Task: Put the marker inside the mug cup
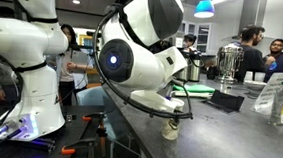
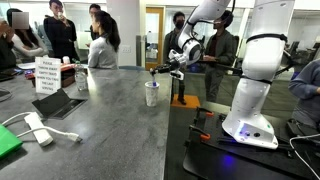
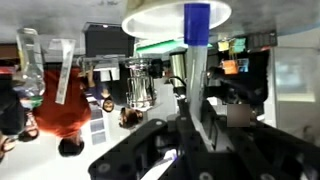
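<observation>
The cream-white cup stands near the table edge in both exterior views (image 1: 170,127) (image 2: 152,94). My gripper (image 2: 160,69) hangs just above it, also seen under the arm (image 1: 176,104). The wrist view is upside down. It shows the cup's round rim (image 3: 150,20) at the top and the marker, grey with a blue cap (image 3: 197,22), pointing at the cup's mouth. The gripper (image 3: 195,110) is shut on the marker's body. I cannot tell whether the tip is inside the rim.
Steel urns (image 1: 228,60) stand at the far end of the grey table (image 2: 110,120). A printed sign (image 2: 47,75), a tablet (image 2: 58,103) and a white adapter (image 2: 38,128) lie on it. People stand around the table. The robot base (image 2: 250,120) is beside the cup.
</observation>
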Robot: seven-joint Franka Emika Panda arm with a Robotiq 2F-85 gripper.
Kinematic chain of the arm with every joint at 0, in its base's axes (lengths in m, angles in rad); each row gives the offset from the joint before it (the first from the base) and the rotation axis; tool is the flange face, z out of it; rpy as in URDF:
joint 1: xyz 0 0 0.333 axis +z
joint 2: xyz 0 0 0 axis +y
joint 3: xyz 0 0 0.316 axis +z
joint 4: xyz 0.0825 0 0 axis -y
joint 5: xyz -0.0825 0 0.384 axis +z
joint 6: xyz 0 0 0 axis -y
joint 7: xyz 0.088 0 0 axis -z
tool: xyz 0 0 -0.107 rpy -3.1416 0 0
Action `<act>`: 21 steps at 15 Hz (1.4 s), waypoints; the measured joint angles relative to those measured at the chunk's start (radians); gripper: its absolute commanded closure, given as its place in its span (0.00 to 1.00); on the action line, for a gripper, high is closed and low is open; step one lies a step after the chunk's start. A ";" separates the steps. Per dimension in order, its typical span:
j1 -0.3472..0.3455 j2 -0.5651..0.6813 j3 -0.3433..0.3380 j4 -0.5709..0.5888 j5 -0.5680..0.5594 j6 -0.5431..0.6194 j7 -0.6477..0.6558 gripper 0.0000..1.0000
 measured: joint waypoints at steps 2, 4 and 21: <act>0.004 0.002 0.003 0.000 0.012 0.000 -0.004 0.95; 0.008 0.005 0.007 0.002 0.030 0.000 -0.005 0.95; 0.134 -0.072 0.080 0.060 -0.001 0.378 0.141 0.00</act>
